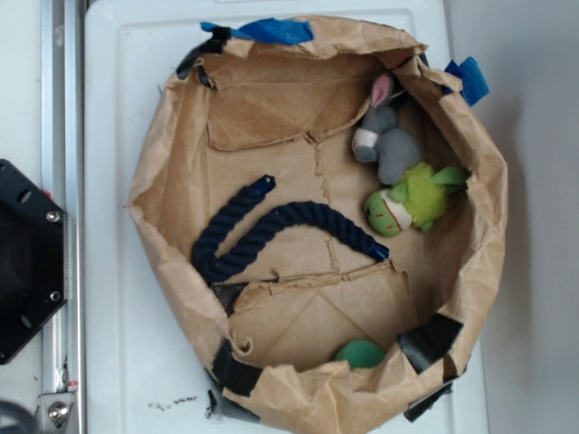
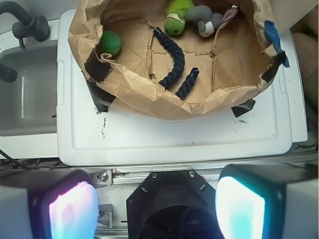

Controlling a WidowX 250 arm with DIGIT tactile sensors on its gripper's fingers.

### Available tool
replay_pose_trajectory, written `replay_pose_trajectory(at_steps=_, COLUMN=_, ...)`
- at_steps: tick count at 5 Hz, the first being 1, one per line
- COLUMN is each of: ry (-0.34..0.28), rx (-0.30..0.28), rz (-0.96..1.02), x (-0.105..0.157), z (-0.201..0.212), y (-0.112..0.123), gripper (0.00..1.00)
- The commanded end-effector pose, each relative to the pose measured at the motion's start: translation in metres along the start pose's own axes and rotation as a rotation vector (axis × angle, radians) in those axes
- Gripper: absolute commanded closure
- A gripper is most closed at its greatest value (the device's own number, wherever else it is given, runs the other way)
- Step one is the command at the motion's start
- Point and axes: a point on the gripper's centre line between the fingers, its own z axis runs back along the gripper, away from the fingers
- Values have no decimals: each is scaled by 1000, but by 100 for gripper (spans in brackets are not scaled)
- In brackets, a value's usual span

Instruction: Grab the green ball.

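The green ball (image 1: 360,353) is small, smooth and dark green. It lies inside a crumpled brown paper bag (image 1: 163,181), tight against the wall, and the bag's rim hides part of it in the exterior view. In the wrist view the green ball (image 2: 108,43) sits in the bag's left corner, next to a patch of black tape. My gripper (image 2: 157,209) shows only in the wrist view. It is open, its two fingers (image 2: 72,211) far apart with nothing between them. It hovers over the black robot base (image 2: 172,204), well short of the bag.
The bag also holds a navy rope (image 1: 262,231), a grey bunny plush (image 1: 389,145) and a lime-green plush toy (image 1: 412,201). The bag stands on a white lid (image 2: 174,139). A sink (image 2: 25,94) with a dark faucet (image 2: 22,22) lies to the left.
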Motion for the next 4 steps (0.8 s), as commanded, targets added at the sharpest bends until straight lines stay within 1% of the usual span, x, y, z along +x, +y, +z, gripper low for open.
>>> replay_pose_trajectory(at_steps=1, ry=0, rx=0, rz=0, x=0, z=0, y=0, gripper=0)
replay_pose_trajectory(at_steps=2, ry=-49, rx=-16, rz=-28, x=39, z=-4, y=-5, gripper=0)
replay_pose_trajectory(at_steps=3, ry=-95, rx=-17, rz=-110, x=71, z=-13, y=-6, gripper=0)
replay_pose_trajectory(at_steps=4, ry=-99, rx=-63, rz=-324, x=85, z=-24, y=-6, gripper=0)
